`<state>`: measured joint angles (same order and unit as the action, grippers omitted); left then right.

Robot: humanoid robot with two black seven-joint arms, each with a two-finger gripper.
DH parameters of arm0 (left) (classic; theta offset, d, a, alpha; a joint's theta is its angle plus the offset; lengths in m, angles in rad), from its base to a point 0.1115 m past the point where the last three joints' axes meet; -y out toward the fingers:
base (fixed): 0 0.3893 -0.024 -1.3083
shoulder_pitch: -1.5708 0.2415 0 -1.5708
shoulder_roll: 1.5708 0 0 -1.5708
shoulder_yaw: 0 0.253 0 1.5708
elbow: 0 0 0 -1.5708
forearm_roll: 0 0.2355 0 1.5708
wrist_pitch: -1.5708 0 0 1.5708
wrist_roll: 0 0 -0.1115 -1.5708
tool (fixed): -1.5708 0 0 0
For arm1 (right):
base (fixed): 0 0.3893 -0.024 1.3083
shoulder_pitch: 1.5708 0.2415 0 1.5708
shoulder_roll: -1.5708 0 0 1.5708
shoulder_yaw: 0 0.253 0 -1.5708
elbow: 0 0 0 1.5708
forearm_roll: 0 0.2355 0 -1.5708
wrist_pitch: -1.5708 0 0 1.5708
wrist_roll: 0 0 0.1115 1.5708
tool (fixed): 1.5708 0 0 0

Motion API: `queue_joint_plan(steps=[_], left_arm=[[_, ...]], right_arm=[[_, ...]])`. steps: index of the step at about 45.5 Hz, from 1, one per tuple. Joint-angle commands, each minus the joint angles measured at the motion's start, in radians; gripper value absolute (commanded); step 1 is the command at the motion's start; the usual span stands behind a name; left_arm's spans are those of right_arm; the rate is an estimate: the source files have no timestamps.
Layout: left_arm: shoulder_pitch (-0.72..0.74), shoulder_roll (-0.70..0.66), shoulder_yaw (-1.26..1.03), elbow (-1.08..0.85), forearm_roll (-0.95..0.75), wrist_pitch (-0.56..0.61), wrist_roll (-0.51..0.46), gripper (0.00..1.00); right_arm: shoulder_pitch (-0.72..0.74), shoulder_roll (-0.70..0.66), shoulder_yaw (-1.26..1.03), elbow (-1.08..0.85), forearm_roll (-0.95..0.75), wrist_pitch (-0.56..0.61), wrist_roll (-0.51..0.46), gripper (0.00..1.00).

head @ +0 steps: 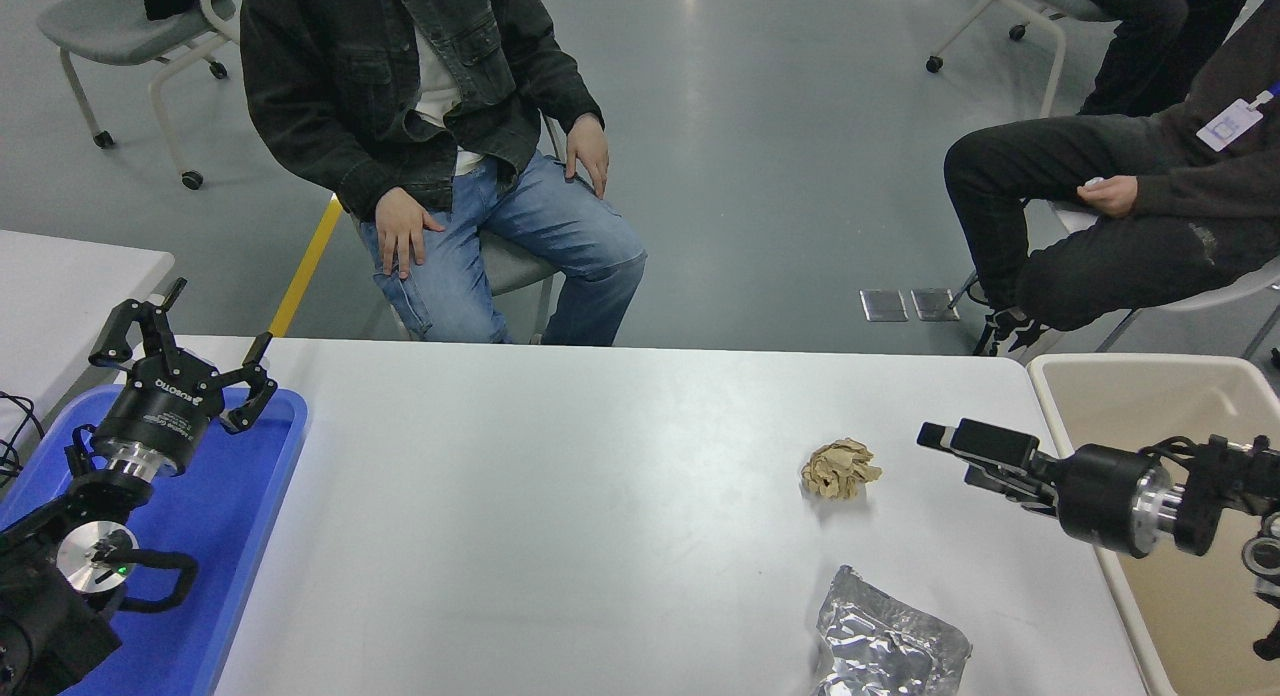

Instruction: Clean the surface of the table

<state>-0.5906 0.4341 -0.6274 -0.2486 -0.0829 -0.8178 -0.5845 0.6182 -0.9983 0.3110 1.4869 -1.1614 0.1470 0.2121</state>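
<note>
The table surface (600, 496) is a wide white-grey top. On its right half lies a crumpled brown paper wad (840, 468). A crinkled sheet of silver foil (885, 641) rests at the front edge below the wad. My right gripper (945, 454) reaches in slanting down from the right and points left at the wad, a short gap away from it. Its fingers stand open and hold nothing. My left gripper (185, 351) is parked open and level over the blue tray at the left.
A blue plastic tray (250, 496) borders the table's left edge. A beige bin (1130, 376) stands off the right edge, under my right arm. One person sits at the far side, another at the upper right. Part of another table shows at far left.
</note>
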Motion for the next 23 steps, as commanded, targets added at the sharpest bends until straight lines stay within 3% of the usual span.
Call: queue_joint_plan(steps=[1, 10, 23], left_arm=[[0.0, 0.0, 0.0, 0.0, 0.0, -0.001, 0.0, 1.0], [0.0, 0.0, 0.0, 0.0, 0.0, 0.0, 0.0, 1.0], [0.0, 0.0, 0.0, 0.0, 0.0, 0.0, 0.0, 1.0]], right_arm=[[0.035, -0.052, -0.102, 0.105, -0.254, 0.02, -0.074, 1.0], [0.078, -0.06, -0.171, 0.113, -0.229, 0.06, -0.146, 1.0], [-0.005, -0.099, -0.175, 0.153, -0.077, 0.105, -0.264, 1.0]])
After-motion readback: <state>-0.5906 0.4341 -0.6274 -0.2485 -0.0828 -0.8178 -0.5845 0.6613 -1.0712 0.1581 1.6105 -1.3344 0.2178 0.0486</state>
